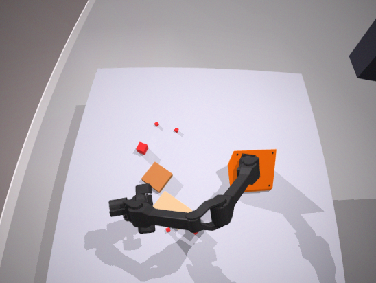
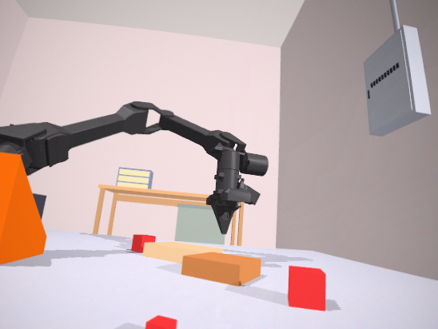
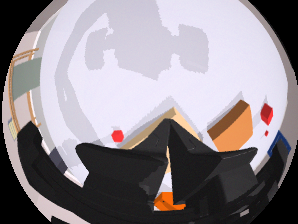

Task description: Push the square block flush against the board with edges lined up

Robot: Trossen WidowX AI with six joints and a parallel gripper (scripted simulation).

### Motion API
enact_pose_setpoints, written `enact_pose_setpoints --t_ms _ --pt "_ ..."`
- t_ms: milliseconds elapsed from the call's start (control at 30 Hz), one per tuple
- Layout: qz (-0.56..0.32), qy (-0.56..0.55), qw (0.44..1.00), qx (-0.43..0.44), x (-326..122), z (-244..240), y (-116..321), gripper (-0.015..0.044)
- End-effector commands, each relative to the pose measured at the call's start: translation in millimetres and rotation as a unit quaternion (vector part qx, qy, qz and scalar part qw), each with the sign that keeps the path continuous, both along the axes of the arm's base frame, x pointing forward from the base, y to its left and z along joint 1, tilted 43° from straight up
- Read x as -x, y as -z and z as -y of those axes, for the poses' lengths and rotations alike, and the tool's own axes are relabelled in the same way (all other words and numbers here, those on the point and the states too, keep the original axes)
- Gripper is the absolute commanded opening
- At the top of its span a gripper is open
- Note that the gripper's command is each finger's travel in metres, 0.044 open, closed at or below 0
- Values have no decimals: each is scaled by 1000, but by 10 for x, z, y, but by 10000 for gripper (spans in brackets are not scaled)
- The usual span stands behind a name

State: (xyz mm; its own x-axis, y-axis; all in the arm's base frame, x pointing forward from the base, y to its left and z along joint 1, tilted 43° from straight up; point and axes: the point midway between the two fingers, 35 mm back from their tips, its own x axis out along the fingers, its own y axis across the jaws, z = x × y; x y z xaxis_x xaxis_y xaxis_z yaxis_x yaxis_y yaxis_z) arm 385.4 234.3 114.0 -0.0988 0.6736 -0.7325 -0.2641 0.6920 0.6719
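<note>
The orange-brown square block (image 1: 157, 176) (image 2: 212, 268) (image 3: 236, 131) lies flat on the table. The pale tan board (image 1: 171, 203) (image 2: 163, 251) (image 3: 150, 129) lies flat beside it. A narrow gap shows between their nearest parts, and their sides are at an angle to each other. My gripper (image 2: 223, 231) (image 3: 167, 122) is shut and empty. It points down and hangs above the table, clear of both parts. In the top view the wrist and forearm hide the fingertips and part of the board.
A red cube (image 1: 142, 148) (image 2: 307, 287) (image 3: 267, 114) stands beyond the block, with two smaller ones (image 1: 156, 123) (image 1: 176, 130) farther off. Another red cube (image 1: 168, 229) (image 3: 117, 136) and a partly hidden one (image 1: 195, 233) are near the board. The arm's orange base (image 1: 267, 172) (image 2: 20, 223) is at the right in the top view.
</note>
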Motion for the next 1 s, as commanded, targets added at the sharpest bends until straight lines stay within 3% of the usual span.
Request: enact_pose_setpoints --t_ms 0,633,800,967 --pt "38 -45 998 -3 89 -44 -28 0" --pt "248 -278 927 -42 499 -279 -314 0" --pt "262 -293 918 -45 528 -293 -332 0" --pt "264 -294 917 -47 591 -647 40 0"
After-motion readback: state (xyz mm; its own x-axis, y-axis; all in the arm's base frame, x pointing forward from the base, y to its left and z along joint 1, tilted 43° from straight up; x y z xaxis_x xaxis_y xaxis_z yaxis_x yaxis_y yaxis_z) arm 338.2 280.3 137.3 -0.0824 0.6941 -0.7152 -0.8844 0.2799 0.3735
